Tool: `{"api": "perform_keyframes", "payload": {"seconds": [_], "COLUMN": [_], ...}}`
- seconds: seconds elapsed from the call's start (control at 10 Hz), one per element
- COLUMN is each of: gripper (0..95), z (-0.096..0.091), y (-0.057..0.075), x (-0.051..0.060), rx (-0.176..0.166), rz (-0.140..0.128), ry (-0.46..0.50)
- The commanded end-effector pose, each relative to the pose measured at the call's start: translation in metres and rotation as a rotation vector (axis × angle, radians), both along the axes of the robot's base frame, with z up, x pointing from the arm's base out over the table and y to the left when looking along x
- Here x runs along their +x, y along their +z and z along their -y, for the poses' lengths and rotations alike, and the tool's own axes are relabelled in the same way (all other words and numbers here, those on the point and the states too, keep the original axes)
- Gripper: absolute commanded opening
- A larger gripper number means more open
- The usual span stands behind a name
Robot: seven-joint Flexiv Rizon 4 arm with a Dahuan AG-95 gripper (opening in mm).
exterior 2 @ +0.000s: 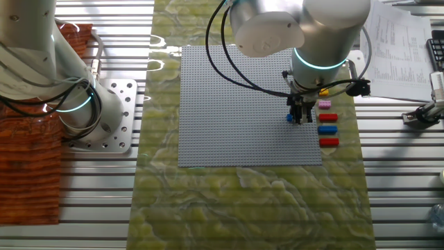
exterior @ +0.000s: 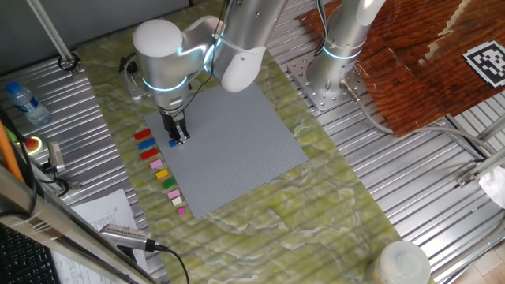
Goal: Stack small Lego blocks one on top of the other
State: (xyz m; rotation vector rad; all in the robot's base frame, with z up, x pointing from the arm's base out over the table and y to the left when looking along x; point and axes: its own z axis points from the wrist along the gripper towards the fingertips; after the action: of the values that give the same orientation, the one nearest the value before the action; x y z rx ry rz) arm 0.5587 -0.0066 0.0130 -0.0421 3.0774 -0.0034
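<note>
The gripper (exterior: 179, 137) is seemingly pinching a tiny blue brick (exterior 2: 290, 118) against the studded grey baseplate (exterior 2: 236, 104). One fixed view is showing the full brick row (exterior: 160, 170); the other is hiding part.

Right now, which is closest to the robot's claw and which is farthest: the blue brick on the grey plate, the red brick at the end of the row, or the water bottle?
From the gripper, in the view showing the bottle:
1. Blue brick, right at the fingertips on the baseplate.
2. Red brick, beside the plate, at the row's end.
3. Water bottle, far off near the table edge.
</note>
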Motion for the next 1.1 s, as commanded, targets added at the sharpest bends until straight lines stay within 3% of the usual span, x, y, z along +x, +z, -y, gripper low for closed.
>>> {"api": "perform_keyframes", "payload": {"seconds": [0.1,1.1], "gripper": [0.0,0.0], "z": [-0.0001,0.0007], "y": [-0.0102,-0.0184], "x": [0.0007,0.0053], "rx": [-0.004,-0.005], "rz": [-0.002,-0.006], "ry": [-0.005,-0.009]}}
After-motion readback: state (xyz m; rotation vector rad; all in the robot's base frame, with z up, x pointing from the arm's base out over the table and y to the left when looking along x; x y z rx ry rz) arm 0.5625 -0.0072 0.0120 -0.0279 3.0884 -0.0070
